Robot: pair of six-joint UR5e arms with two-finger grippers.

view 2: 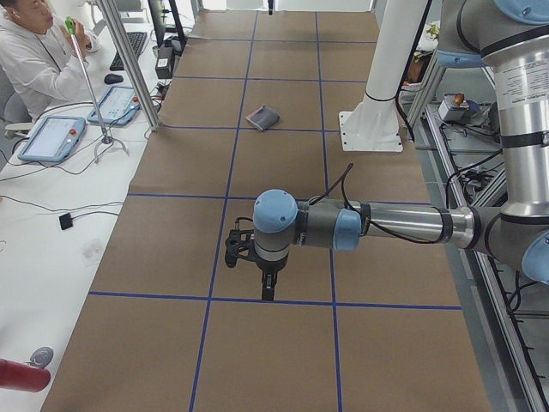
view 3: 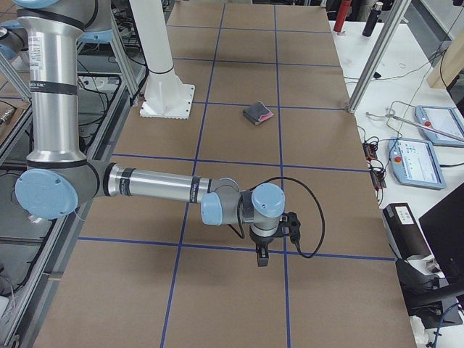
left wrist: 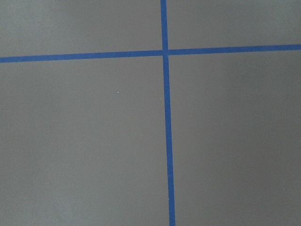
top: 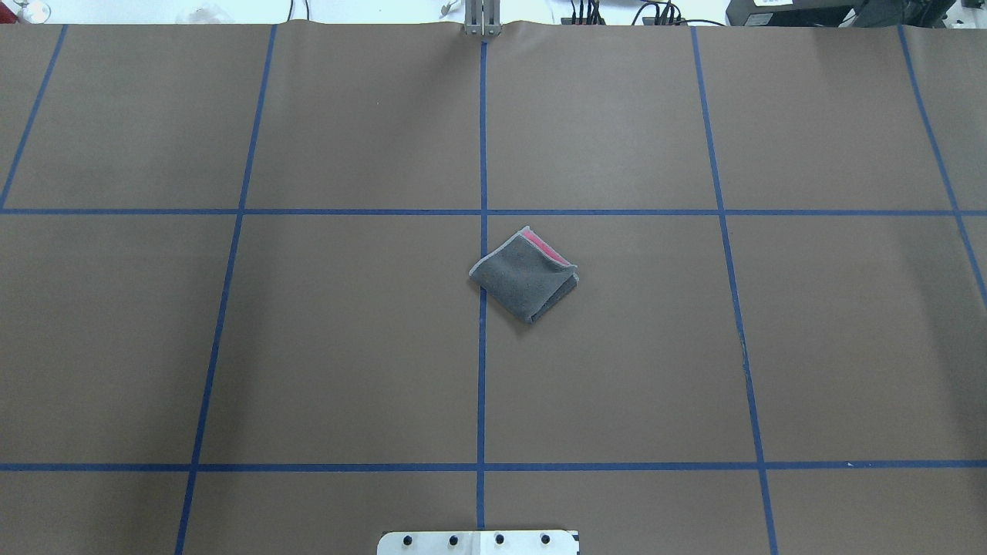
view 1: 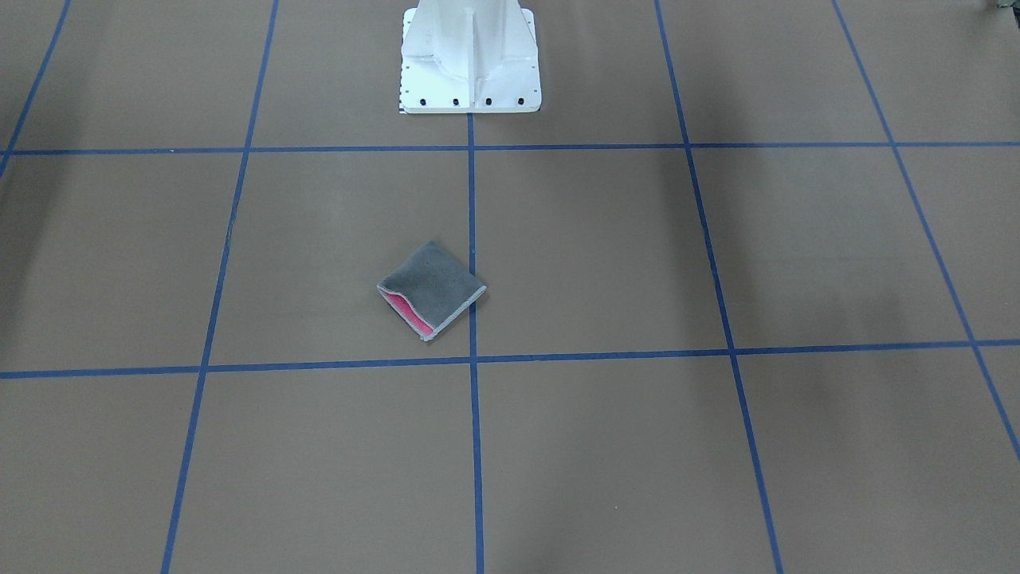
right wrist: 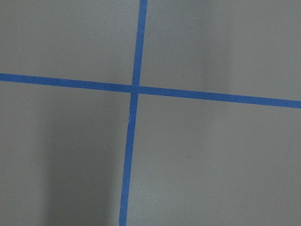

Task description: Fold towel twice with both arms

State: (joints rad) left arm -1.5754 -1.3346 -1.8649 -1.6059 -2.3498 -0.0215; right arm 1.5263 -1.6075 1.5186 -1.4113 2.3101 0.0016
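The towel (top: 526, 274) lies folded into a small square near the table's middle, dark grey face up, with a pink strip showing along one edge. It also shows in the front-facing view (view 1: 431, 291), the left view (view 2: 262, 117) and the right view (view 3: 257, 113). My left gripper (view 2: 268, 292) hangs over the table far from the towel, seen only in the left view. My right gripper (view 3: 262, 259) hangs likewise at the other end, seen in the right view and just at the top edge of the left view. I cannot tell whether either is open or shut. Both wrist views show only bare brown mat.
The brown mat (top: 347, 347) carries a blue tape grid. The white pedestal base (view 1: 470, 60) stands at the robot's side. An operator (view 2: 34, 51) sits at a side desk with tablets (view 2: 51, 137). Metal frame posts (view 3: 377, 58) stand along the table's edge.
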